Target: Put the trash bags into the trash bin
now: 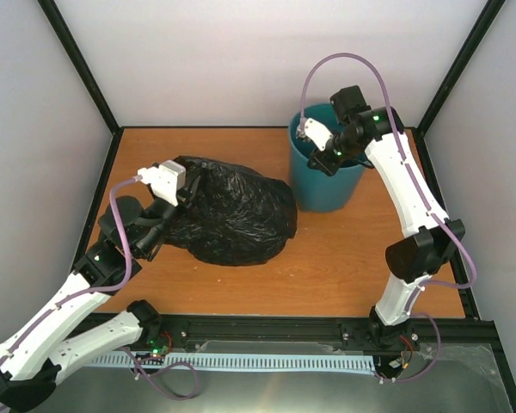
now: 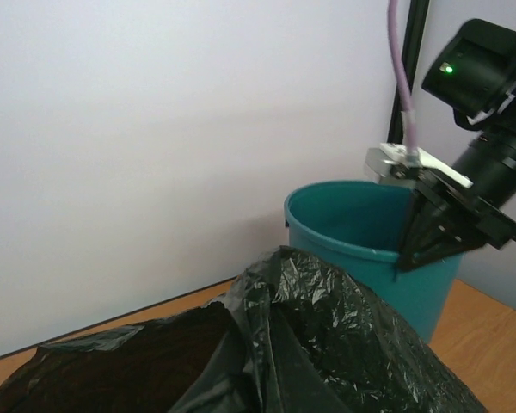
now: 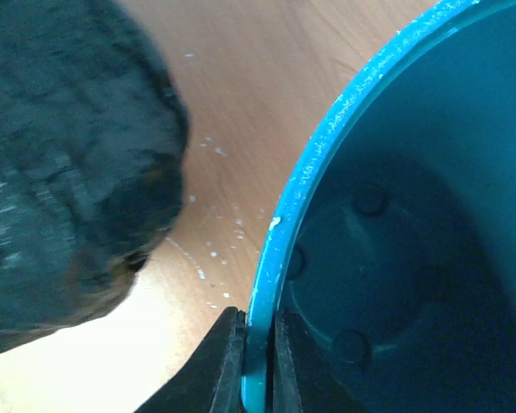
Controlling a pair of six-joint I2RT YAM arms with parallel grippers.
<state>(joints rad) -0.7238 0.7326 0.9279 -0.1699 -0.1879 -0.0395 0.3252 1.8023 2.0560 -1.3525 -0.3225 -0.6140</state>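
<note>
Bin [image 1: 328, 188] sits near the table's [image 1: 344, 258] far right corner. The right gripper [image 1: 321, 157] is pinching its rim, one finger inside, one outside. Bag [image 1: 234, 215] hangs from the left gripper, left of centre, just beside the bin. Left gripper [image 1: 177, 200] is at the bag's left edge; its jaws are shut.

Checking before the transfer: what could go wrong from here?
1. Right end effector pinches the bin rim on one side only; a pull could tip it.
2. Bag looks wider than the bin mouth; it may snag on the rim.
3. That end effector also sits over part of the mouth.
</note>
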